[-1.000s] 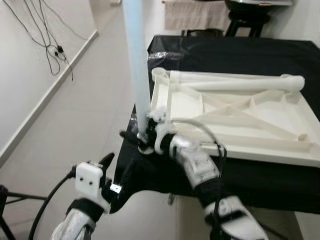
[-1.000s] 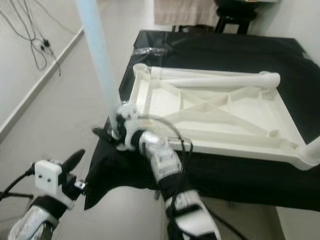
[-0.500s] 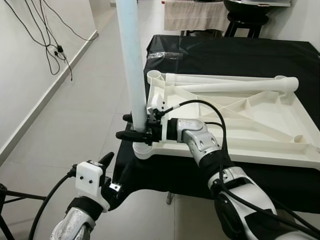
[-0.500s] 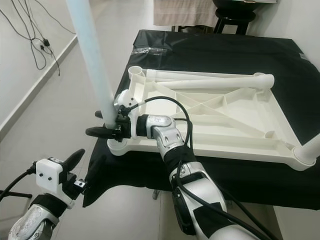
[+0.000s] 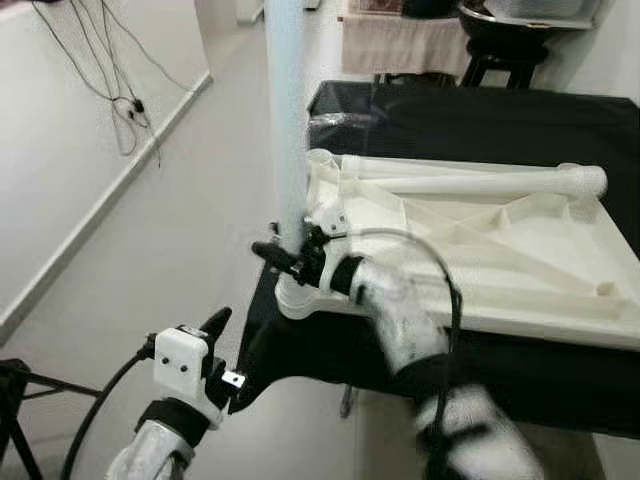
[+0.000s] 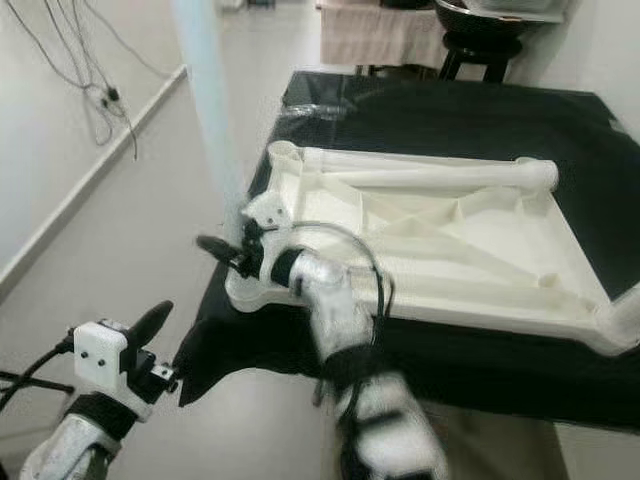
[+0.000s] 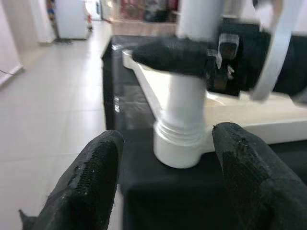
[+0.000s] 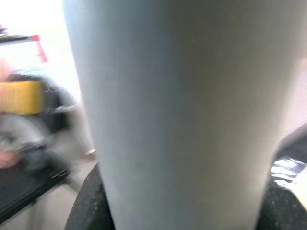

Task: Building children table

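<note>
A white children's table top (image 5: pixel 480 250) lies upside down on a black-draped table (image 5: pixel 500 110). A pale blue leg (image 5: pixel 286 120) stands upright in the near left corner socket (image 5: pixel 298 298). My right gripper (image 5: pixel 287 255) is shut on this leg just above the socket; in the right wrist view the leg (image 8: pixel 177 110) sits between the black fingers (image 8: pixel 88 201). My left gripper (image 7: pixel 165 177) hangs open below and left of that corner, facing the socket (image 7: pixel 180 148) with its fingers (image 7: pixel 91 182) apart. A white leg (image 5: pixel 470 183) lies across the far side.
The table's near left corner overhangs pale tiled floor (image 5: pixel 150 220). Cables (image 5: pixel 125 100) hang on the left wall. A dark stool (image 5: pixel 500 45) and a cloth (image 5: pixel 400 45) stand behind the table. A black stand (image 5: pixel 10 400) is at the lower left.
The pale blue leg has stayed nearly upright in the socket. My right arm is blurred in motion. The camera has shifted a little; my left gripper has held its place.
</note>
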`<state>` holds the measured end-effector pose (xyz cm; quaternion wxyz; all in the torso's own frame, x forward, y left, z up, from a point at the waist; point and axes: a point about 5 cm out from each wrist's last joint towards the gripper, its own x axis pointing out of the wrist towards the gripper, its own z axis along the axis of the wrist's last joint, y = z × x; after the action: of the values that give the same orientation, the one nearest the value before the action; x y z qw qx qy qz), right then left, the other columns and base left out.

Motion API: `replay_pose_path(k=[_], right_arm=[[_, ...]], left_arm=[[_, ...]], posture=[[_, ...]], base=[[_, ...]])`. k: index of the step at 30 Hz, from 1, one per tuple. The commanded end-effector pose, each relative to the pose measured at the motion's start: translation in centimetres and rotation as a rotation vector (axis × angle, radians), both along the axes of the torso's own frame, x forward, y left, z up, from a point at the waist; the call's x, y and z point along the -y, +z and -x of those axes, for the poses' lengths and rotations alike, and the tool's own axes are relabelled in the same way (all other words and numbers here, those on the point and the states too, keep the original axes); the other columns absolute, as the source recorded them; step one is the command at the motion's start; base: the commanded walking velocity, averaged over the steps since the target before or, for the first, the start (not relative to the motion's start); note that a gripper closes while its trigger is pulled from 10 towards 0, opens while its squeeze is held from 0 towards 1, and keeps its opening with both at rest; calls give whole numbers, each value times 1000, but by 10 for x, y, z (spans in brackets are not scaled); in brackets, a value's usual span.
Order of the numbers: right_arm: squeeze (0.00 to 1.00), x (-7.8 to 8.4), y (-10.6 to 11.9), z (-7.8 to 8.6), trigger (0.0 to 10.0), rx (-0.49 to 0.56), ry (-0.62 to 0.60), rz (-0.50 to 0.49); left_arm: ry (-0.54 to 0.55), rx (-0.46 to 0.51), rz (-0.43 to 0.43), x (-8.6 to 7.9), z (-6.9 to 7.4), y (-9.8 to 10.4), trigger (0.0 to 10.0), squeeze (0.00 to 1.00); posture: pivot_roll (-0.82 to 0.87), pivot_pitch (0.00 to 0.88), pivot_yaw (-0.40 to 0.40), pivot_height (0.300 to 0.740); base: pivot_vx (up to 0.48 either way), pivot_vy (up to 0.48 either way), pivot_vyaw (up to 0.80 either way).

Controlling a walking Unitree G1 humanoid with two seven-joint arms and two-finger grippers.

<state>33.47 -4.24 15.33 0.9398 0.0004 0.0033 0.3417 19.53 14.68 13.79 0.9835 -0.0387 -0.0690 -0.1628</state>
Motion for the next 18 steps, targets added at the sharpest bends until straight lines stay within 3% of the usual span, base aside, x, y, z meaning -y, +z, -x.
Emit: replay_pose_path(k=[1,4,10,11,13,14,18], right_arm=[[0,4,-44,14,0,-169,-168,86],[0,-11,-32,1,0,-81,-142,113],[0,-17,-24,-9,0,-71,-118,116],[0,-20,-19,-11,10000,-59,-94,100],[0,-25,-10,-10,10000,-48,-45,59],[1000,-26,-4,-11,10000,-41,-27,40],[1000,-31,15,-18,10000,-13,145,-65]], left_arm=[[-3,-8,-6,-1,3,0,10000,0],[-4,-13,-4,-2,3,-1,10000,0],[6,-11,-7,-2,3,-1,10000,0],[8,-10,-8,-1,3,-1,10000,0],[8,-11,-8,-1,3,-1,10000,0],[7,-12,-8,-1,2,-1,10000,0],[4,-14,-6,-2,1,-2,10000,0]], posture=[[60,126,-25,740],[65,127,-26,740],[76,125,-33,740],[70,122,-29,740],[70,122,-29,740],[66,116,-27,740],[66,109,-25,740]], base=[[0,0,0],[0,0,0],[0,0,0],[0,0,0],[0,0,0],[0,0,0],[0,0,0]])
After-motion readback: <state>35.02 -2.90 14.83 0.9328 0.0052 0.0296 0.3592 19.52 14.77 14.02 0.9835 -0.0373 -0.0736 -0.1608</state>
